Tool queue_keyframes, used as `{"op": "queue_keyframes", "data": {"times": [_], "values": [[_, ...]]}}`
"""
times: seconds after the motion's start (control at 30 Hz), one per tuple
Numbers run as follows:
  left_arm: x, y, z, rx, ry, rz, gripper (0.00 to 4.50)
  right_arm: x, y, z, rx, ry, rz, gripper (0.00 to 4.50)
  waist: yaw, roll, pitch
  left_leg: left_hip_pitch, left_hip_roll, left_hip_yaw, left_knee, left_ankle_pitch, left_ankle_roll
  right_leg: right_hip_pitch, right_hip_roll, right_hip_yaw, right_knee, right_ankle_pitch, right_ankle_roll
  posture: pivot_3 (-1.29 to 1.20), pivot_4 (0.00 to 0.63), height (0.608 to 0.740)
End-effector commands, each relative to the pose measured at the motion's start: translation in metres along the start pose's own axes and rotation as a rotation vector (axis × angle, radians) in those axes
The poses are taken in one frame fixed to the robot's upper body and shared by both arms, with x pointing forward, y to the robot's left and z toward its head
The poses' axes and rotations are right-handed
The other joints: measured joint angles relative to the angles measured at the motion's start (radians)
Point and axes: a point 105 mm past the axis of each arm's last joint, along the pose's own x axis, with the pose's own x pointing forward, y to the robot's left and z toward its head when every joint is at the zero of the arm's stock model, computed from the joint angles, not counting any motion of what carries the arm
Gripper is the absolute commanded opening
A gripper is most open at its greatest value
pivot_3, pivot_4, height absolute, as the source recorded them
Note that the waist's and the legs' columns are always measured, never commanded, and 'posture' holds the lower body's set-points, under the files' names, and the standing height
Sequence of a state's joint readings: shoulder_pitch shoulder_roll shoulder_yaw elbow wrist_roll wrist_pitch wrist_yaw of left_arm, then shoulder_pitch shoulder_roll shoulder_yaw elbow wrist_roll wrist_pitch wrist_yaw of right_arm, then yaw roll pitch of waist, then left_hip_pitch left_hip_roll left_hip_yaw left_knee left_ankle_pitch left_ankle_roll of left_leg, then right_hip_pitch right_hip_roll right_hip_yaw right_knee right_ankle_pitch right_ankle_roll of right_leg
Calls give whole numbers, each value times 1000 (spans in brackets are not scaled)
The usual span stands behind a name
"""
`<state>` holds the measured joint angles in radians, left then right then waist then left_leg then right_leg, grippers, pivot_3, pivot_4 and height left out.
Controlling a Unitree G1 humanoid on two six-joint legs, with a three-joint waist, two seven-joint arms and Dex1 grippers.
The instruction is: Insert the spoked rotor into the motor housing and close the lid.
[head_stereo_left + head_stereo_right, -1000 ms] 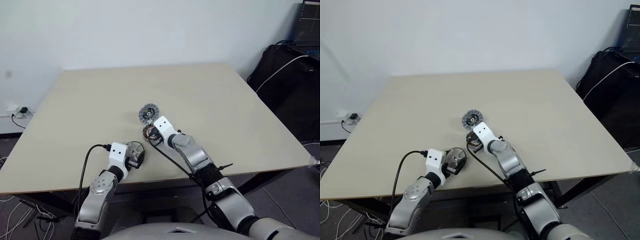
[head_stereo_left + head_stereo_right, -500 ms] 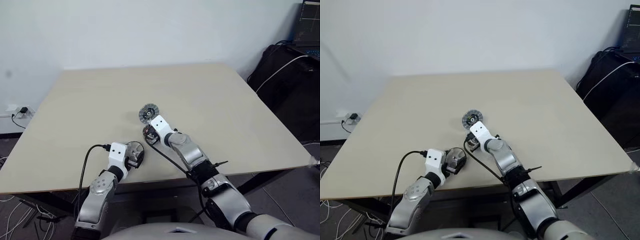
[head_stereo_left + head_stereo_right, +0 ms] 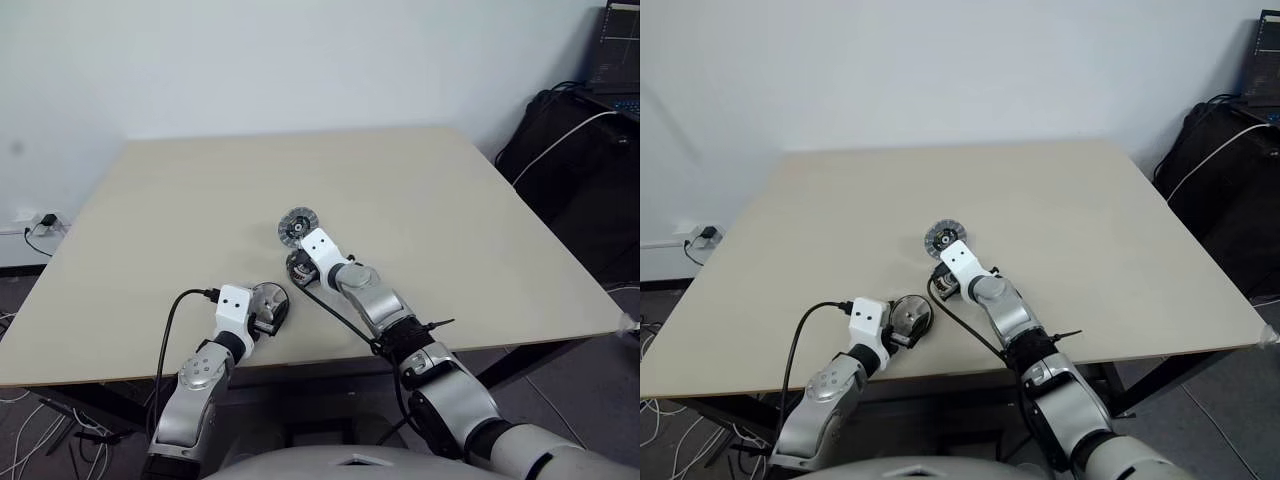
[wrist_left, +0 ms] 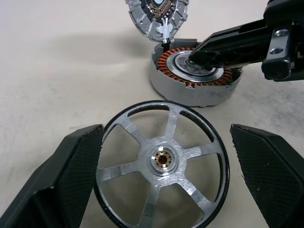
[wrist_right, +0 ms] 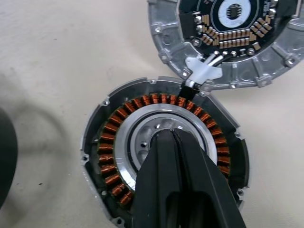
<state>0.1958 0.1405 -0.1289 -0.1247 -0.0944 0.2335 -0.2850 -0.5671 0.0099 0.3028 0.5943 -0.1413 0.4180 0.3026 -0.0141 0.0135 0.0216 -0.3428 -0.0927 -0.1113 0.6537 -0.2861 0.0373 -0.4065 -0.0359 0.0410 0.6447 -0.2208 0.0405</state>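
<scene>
Held by its rim in the wide-spread left hand (image 4: pixel 164 185), the spoked rotor (image 4: pixel 163 161) awaits insertion while the pinched-shut right hand (image 5: pixel 172 137) steadies the motor housing (image 5: pixel 164 161), its lid (image 5: pixel 228 38) open.

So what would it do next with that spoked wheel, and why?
Probably carry the spoked rotor, which the left gripper holds tilted between its wide-set fingers, to the motor housing. The motor housing just beyond is open, its lid swung back, while the shut right gripper presses on its centre and would have to clear first.
</scene>
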Motion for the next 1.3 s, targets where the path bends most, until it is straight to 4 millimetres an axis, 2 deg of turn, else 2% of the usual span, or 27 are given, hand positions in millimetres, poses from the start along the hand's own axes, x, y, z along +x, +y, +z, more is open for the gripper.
{"op": "queue_keyframes", "data": {"times": [0.03, 0.3, 0.63, 1.3], "values": [[1, 0, 14, 15, -56, -2, 4500, 1, -6, 3, 11, -6, -20, 44, 0, 0, 0, 0, 0, 0, 0, 0, 0, 0, 0, 0, 0, 0, 0, 0, 0, 740], [1, 1, 14, 16, -57, -1, 4500, 2, -5, 3, 23, -12, -21, 44, 0, 0, 0, 0, 0, 0, 0, 0, 0, 0, 0, 0, 0, 0, 0, 0, 0, 740], [1, -1, 12, 10, -49, -6, 4500, -4, -5, 20, 46, -102, -24, 44, 0, 0, 0, -1, 0, 0, 0, 0, 0, -1, 0, 0, 0, 0, 0, 0, 0, 740], [-1, -1, 10, 4, -44, 3, 4500, 4, 17, 5, 27, -70, 51, 44, -4, 0, 0, 0, 0, 0, -1, 0, 0, -1, 0, 0, 0, 0, 0, 0, 0, 740]]}}
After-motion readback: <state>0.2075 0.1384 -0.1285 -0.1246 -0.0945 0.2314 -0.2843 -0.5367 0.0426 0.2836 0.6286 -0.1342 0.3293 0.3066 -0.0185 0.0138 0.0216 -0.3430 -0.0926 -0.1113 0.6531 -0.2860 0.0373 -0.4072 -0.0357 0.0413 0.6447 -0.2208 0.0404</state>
